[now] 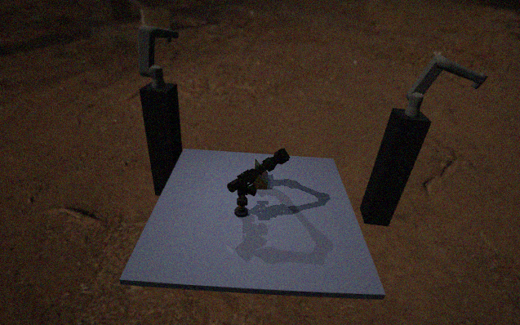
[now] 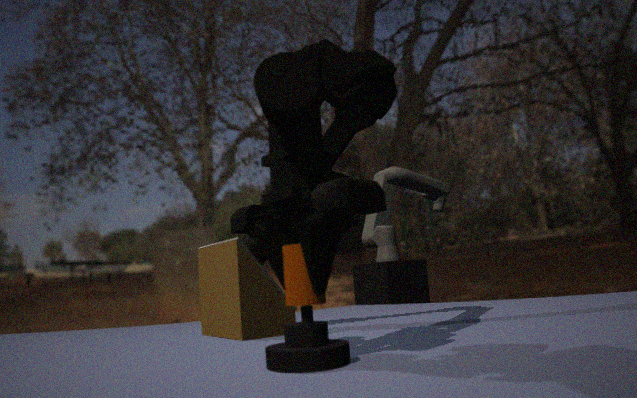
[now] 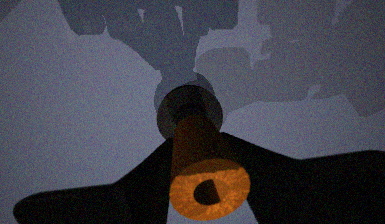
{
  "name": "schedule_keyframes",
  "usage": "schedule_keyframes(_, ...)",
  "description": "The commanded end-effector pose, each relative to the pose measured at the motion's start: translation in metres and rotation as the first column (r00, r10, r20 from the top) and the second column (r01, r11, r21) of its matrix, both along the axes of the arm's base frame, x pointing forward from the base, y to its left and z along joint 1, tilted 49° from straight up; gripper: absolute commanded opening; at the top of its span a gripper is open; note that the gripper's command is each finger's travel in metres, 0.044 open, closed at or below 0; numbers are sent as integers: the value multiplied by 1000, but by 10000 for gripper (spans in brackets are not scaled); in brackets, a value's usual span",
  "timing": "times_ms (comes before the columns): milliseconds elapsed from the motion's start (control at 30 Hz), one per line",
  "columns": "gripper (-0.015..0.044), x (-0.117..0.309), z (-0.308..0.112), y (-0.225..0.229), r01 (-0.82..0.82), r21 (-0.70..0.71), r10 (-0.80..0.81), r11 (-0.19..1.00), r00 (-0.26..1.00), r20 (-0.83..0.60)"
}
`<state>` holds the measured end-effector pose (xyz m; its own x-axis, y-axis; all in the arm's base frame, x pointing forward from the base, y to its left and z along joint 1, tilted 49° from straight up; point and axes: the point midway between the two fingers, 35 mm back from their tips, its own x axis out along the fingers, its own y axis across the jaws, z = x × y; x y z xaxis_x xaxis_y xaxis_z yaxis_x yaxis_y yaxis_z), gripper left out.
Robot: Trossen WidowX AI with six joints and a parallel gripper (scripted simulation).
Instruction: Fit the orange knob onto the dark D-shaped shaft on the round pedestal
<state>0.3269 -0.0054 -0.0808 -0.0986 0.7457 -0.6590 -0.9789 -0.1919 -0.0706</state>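
The orange knob (image 2: 296, 275) (image 3: 184, 192) is a tapered, upright piece, wider at its lower end in the exterior view. My gripper (image 2: 303, 295) (image 3: 196, 139) is shut on it, with a dark finger on each side. The dark shaft (image 2: 307, 314) shows below the knob's lower rim, between it and the round pedestal (image 2: 285, 358) (image 3: 166, 120) (image 1: 241, 213). The knob stands over the shaft, just above the pedestal. The shaft's top is hidden, so I cannot tell whether it is inside the hole. The wrist view shows a dark opening in the knob's near end.
A yellow block with a sloped top (image 2: 220, 290) (image 1: 262, 182) stands behind the pedestal, close to my arm. Two grey arms on dark posts (image 1: 162, 135) (image 1: 396, 167) stand beyond the pale table (image 1: 200, 253). Arm shadows lie across the table.
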Motion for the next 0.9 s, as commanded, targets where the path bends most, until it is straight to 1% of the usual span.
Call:
schedule_keyframes(0, 0, 1, -2, 0, 8, -1, -8, 1000, 1000, 0)
schedule_keyframes(533, 0, -1, 1, -4, 8, -1, -8, 1000, 1000, 0)
schedule_keyframes(600, 0, -1, 1, -4, -10, 1, 10, 1000, 1000, 20)
schedule_keyframes(767, 0, -3, 3, -4, -124, 9, 121, 992, 981, 148)
schedule_keyframes(867, 0, -2, 3, -4, -130, 9, 128, 991, 980, 156)
